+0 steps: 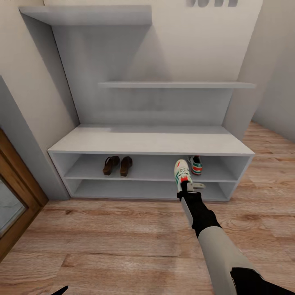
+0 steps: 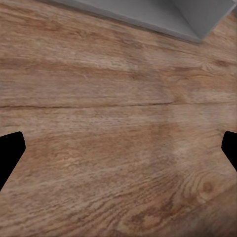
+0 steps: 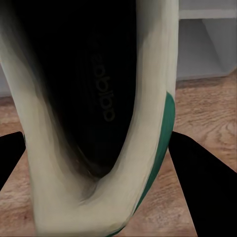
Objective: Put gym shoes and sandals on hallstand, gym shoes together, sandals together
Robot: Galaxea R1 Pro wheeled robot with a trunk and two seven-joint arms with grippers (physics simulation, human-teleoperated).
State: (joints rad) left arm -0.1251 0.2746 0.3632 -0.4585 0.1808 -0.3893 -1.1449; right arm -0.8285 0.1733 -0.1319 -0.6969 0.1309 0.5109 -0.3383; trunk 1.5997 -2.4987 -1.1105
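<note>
The pale grey hallstand [image 1: 151, 141] stands against the wall ahead. Two dark brown sandals [image 1: 111, 165] [image 1: 125, 165] sit side by side on the left of its upper open shelf. One cream-white gym shoe [image 1: 196, 164] rests at the right of that same shelf. My right gripper [image 1: 186, 187] is shut on the heel of the second gym shoe [image 1: 182, 171], holding it at the shelf's front edge, just left of the first. The held shoe [image 3: 98, 123] shows its dark inside and green stripe in the right wrist view. My left gripper [image 2: 118, 148] hangs open over the wood floor [image 2: 108, 118].
Two staggered upper shelves [image 1: 176, 85] jut from the tall back panel. A wooden door frame [image 1: 16, 196] stands at the left. A corner of the rack's base [image 2: 173, 15] appears in the left wrist view. Plank floor [image 1: 123, 246] stretches before the rack.
</note>
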